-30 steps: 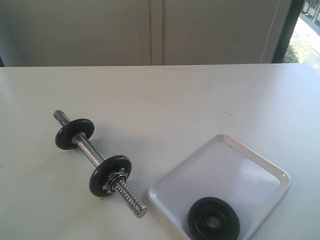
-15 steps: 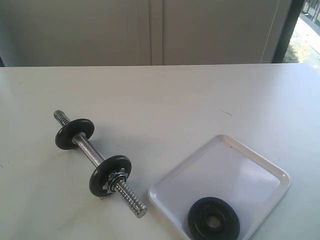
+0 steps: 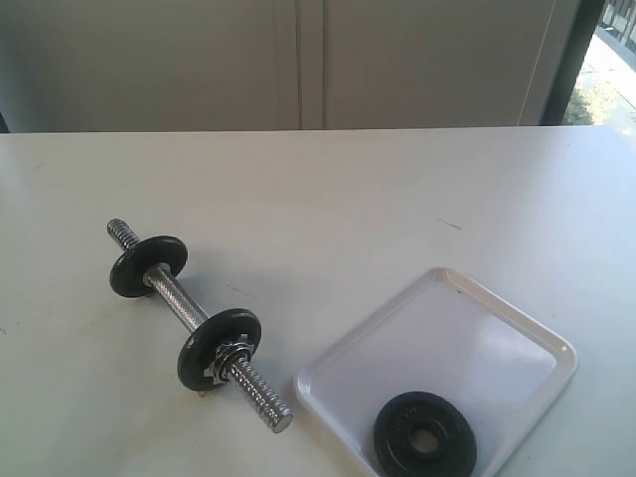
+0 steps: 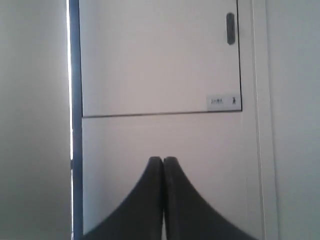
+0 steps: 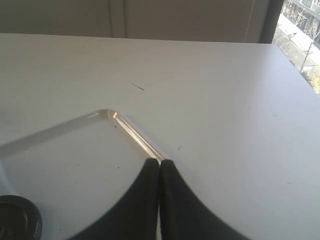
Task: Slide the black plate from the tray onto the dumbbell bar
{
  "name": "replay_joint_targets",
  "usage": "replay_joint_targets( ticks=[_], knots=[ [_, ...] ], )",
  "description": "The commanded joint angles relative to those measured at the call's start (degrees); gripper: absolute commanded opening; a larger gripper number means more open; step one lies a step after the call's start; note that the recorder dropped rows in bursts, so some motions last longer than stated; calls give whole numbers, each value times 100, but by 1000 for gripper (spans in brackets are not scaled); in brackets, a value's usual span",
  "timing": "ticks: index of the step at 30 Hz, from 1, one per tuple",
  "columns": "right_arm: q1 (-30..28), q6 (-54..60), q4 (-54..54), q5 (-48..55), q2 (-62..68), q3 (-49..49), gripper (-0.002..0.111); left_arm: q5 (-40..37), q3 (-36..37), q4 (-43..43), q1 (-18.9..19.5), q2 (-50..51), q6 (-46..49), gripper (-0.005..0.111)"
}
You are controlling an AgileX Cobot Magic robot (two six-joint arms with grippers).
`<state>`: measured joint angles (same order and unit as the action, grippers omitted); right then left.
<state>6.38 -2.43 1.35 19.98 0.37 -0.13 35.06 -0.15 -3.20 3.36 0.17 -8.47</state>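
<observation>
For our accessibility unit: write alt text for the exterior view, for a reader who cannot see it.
A black plate lies flat in a white tray on the right of a white table. Left of the tray, not touching it, a chrome dumbbell bar lies diagonally, carrying two black discs.

exterior: above table (image 3: 328, 189), looking down | left wrist: faces cabinet door (image 4: 160, 60) | right wrist+exterior share tray (image 5: 135, 134)

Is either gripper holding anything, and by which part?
Nothing: left gripper and right gripper are shut, empty; the round black iron plate lies in the white plastic tray.
</observation>
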Motion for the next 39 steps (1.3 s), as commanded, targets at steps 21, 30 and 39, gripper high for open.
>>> replay_joint_targets(
  ticks=[21,30,39],
  knots=[
    [-11,22,18,-28,-37,13,0,-2877,-1941,153,-18,649,-2779,0],
    [-11,22,18,-28,-37,13,0,-4564,-4084,-571,-18,1756,-2094,0],
    [-11,22,18,-28,-37,13,0,-7916,-5157,-613,-18,3657,-1331,0]
  ],
)
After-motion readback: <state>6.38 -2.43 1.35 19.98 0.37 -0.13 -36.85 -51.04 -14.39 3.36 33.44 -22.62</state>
